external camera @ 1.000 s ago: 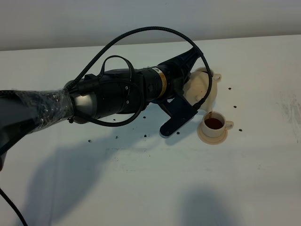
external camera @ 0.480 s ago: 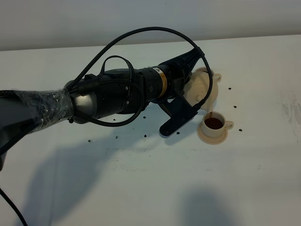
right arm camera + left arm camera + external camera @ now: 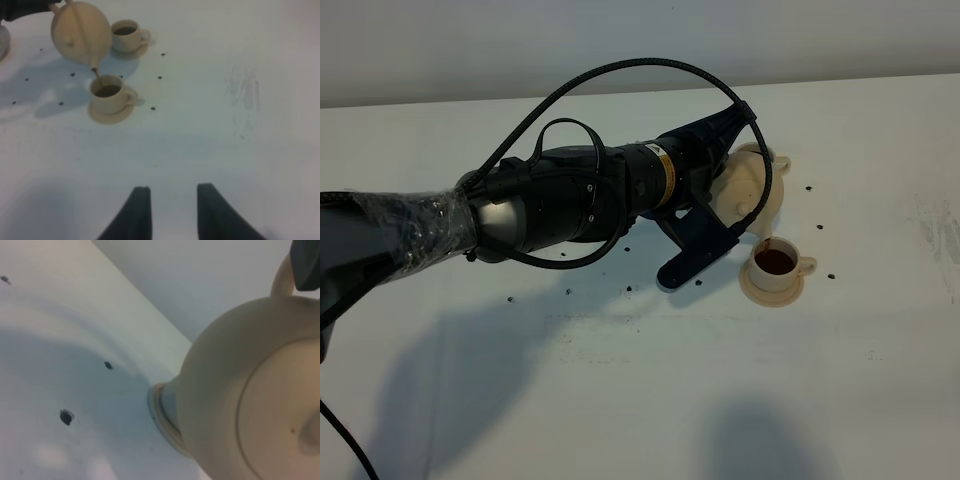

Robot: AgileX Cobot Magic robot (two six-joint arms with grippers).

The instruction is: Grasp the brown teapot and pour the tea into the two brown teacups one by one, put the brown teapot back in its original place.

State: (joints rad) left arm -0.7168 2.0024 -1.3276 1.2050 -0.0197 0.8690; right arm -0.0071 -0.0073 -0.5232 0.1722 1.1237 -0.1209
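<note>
My left gripper (image 3: 728,150) is pinching the teapot (image 3: 80,32), tilting it over one of two cups (image 3: 107,95).

Brown teapot (image 3: 80,31): beige-tan ceramic, smooth, soft satin sheen. Two brown teacups (image 3: 108,93) (image 3: 127,35) and their saucers (image 3: 107,114): matching ceramic, same finish. Table (image 3: 650,390): white, matt, smooth, with small dark specks and faint scuffing. Left arm (image 3: 570,200): black plastic casing, slightly glossy; its rear section is wrapped in clear, crinkled plastic film. Cable (image 3: 620,66): black braided sheath.
</note>
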